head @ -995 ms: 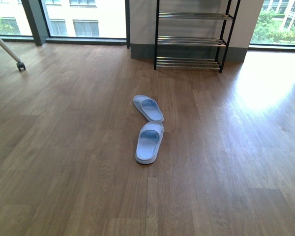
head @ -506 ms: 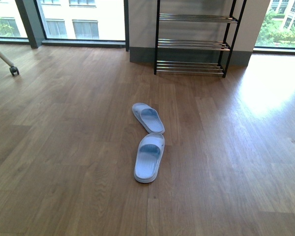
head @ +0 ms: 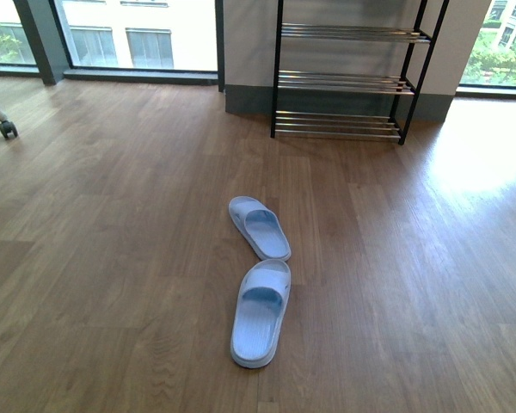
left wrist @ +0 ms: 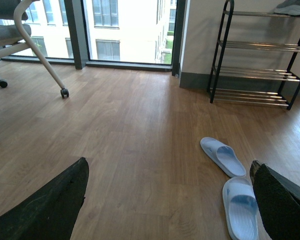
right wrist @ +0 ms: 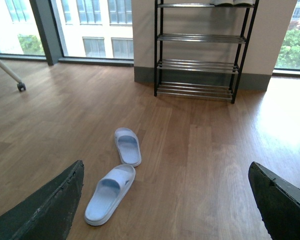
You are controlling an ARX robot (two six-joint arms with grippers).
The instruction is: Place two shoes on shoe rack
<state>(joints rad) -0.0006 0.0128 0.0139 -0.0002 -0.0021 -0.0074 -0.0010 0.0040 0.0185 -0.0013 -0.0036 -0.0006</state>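
Note:
Two light blue slide sandals lie on the wood floor, not grey sneakers. The far one (head: 259,227) points toward the rack, and the near one (head: 261,311) lies just behind it, their ends almost touching. They also show in the left wrist view (left wrist: 222,156) (left wrist: 240,208) and in the right wrist view (right wrist: 127,146) (right wrist: 110,193). The shoe rack (head: 351,79) stands against the far wall, with a black frame and chrome bars. Pale shoes sit on its top tier (right wrist: 233,2) (left wrist: 292,6), cut off by the frame. My left gripper (left wrist: 169,165) and right gripper (right wrist: 165,167) are open, empty and above the floor.
A chair leg with a caster (head: 6,128) stands at the far left, with more of the chair in the left wrist view (left wrist: 40,55). Floor-height windows (head: 138,34) and a grey pillar (head: 39,39) line the back wall. Bright sunlight falls on the floor at the right (head: 473,155).
The front view has moved forward. The sandals now sit lower and larger in the picture, and the rack is nearer. The sandals themselves have not shifted on the floor.

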